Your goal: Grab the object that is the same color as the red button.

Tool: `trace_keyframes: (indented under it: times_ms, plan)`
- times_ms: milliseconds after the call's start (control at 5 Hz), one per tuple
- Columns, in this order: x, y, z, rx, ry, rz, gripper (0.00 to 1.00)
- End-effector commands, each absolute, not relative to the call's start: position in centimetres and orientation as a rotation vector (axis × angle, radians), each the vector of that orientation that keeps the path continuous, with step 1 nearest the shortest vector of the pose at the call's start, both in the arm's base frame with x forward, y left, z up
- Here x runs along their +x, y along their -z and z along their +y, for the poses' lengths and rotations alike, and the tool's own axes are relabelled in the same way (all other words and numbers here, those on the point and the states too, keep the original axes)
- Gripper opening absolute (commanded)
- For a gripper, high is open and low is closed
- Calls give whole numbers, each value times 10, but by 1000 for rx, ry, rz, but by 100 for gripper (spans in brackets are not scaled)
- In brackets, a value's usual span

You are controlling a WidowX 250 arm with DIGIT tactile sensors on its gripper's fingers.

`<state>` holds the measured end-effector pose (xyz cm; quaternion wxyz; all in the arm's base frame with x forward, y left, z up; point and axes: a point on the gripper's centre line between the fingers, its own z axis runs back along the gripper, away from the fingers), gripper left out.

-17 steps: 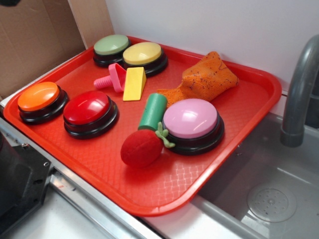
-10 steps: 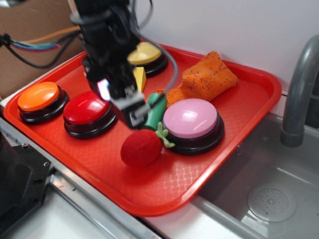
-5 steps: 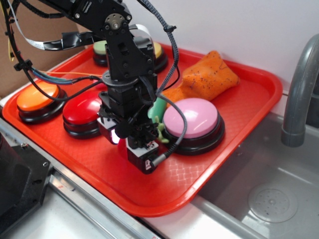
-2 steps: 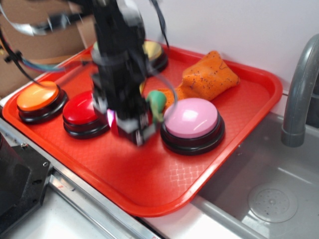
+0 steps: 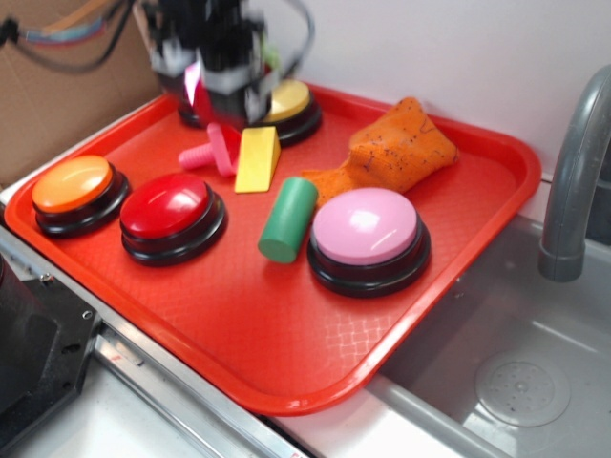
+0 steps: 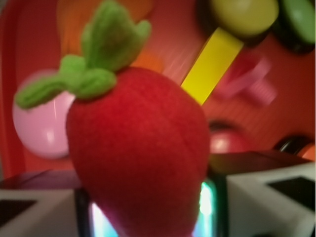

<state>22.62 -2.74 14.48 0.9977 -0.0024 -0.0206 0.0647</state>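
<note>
Red tray (image 5: 458, 277): red button (image 5: 167, 205) near its left edge; the middle spot beside the green cylinder (image 5: 288, 219), where the strawberry lay, is now bare. End effector (image 5: 224, 81), risen over the far-left corner, grips the strawberry (image 6: 140, 158) clear of the tray; grab apparently achieved.

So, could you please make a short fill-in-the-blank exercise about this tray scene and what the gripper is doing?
1. The gripper is shut on the plush ____, which has a green leafy top.
2. The green cylinder lies on the tray between the red button and the ____ button.
3. The yellow wedge stands beside a ____ plastic screw.
4. On the far side of the tray lies an ____ cloth.

Missing words: strawberry; pink; pink; orange
</note>
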Motion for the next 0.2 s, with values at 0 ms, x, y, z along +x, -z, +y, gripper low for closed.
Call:
trace_keyframes:
  times_ms: [0]
  plan:
    - [260, -168, 2, 36, -1, -53, 0]
